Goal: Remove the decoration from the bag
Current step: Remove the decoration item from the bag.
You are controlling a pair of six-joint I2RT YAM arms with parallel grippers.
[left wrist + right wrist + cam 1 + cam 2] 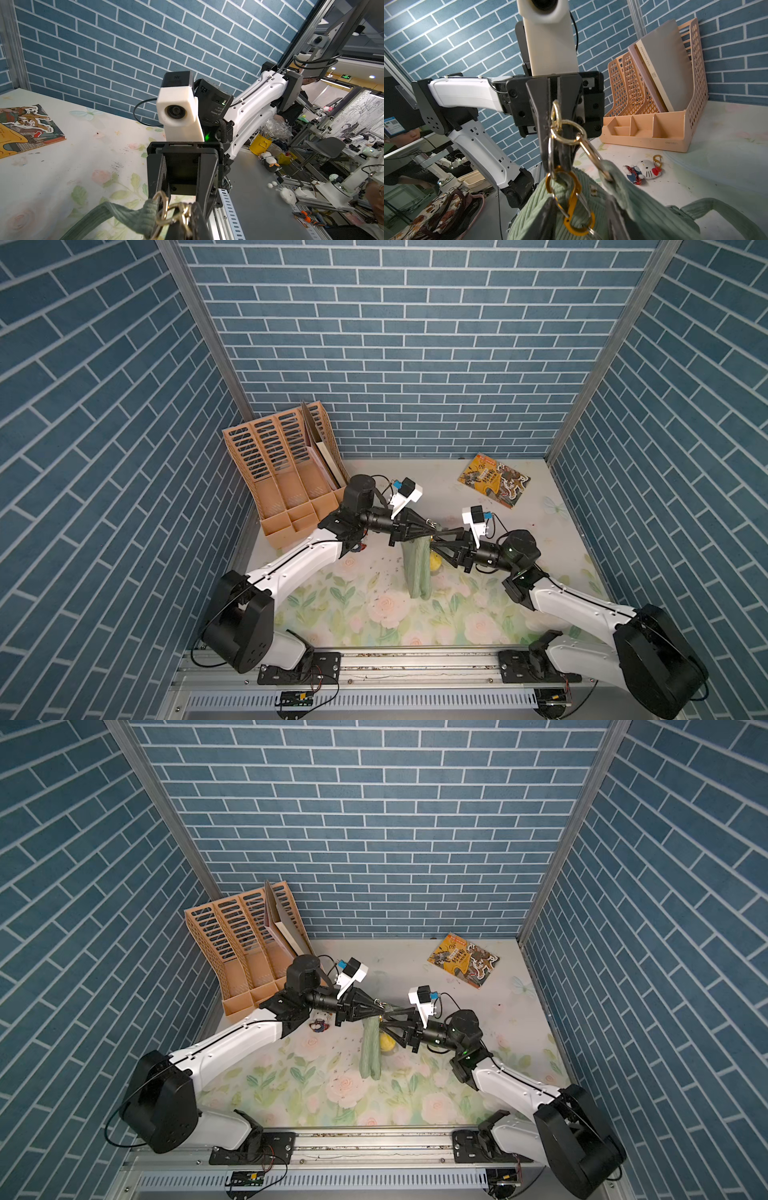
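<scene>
The sage-green bag (417,572) hangs above the table from its gold rings (566,133). My left gripper (432,526) is shut on those rings. An orange carabiner (571,203) hangs from the bag's top. It lies between the fingers of my right gripper (581,216), which stands open around it. In both top views a yellow round decoration (435,563) shows beside the bag, partly hidden by the bag and by my right gripper (382,1025). The bag's strap (124,216) trails away toward the table.
A Hello Kitty keychain (643,168) with a gold clasp lies on the floral table near the peach file rack (286,485), which holds a grey folder. A picture book (494,480) lies at the back right. Blue brick walls close in three sides.
</scene>
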